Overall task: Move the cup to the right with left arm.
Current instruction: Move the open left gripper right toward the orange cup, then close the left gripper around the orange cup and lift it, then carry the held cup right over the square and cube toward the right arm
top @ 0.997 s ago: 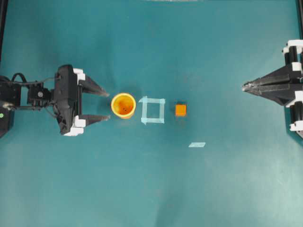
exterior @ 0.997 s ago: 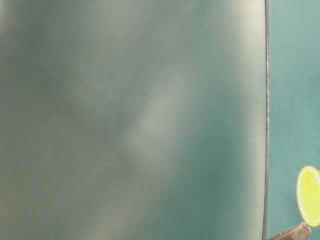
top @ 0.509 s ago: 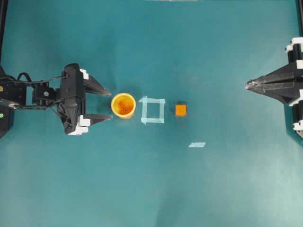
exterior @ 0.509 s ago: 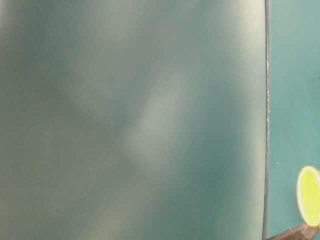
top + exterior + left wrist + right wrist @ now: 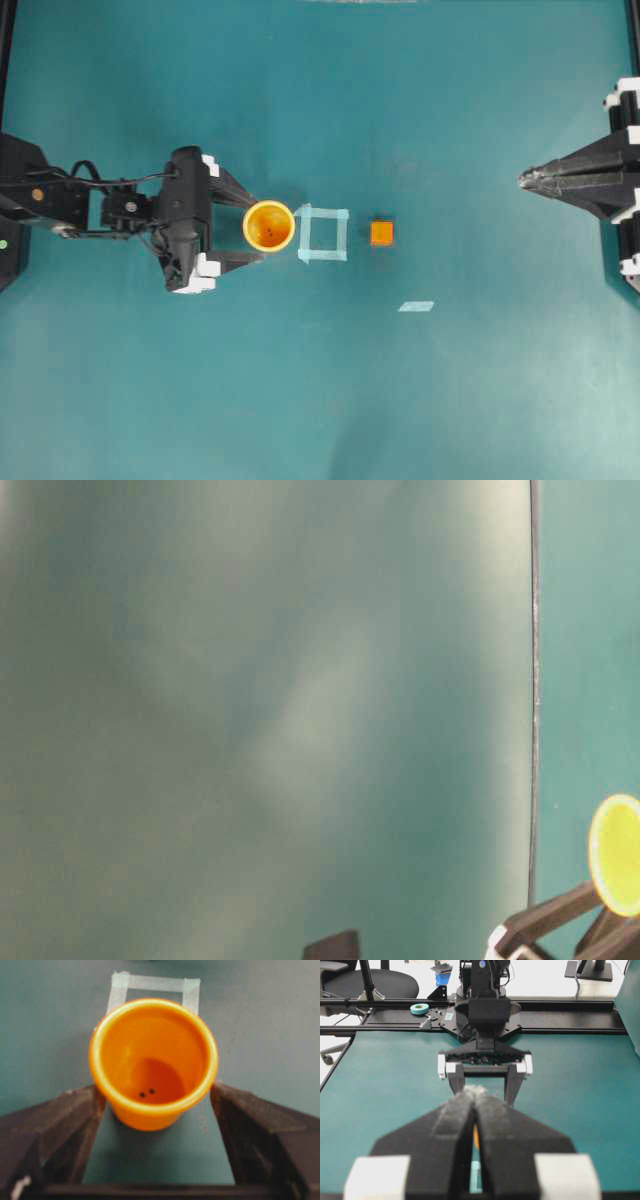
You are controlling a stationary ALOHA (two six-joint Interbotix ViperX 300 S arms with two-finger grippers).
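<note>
The yellow-orange cup (image 5: 269,226) stands upright on the teal table, just left of a tape square. My left gripper (image 5: 257,229) is open, with one finger on each side of the cup's left half. In the left wrist view the cup (image 5: 154,1060) fills the gap between the fingers (image 5: 60,1125), and its rim is at or very near both fingertips. At table level the cup's edge (image 5: 615,855) shows above a black finger (image 5: 545,925). My right gripper (image 5: 522,180) hangs shut at the far right, with nothing in it (image 5: 472,1092).
A light-blue tape square (image 5: 322,233) lies directly right of the cup. A small orange cube (image 5: 381,233) sits beyond it. A loose tape strip (image 5: 416,306) lies lower right. Black frame rails border the table's left and right edges.
My left gripper moved right until its open fingers flank the cup. The cup shifted slightly right. The right gripper stayed put.
</note>
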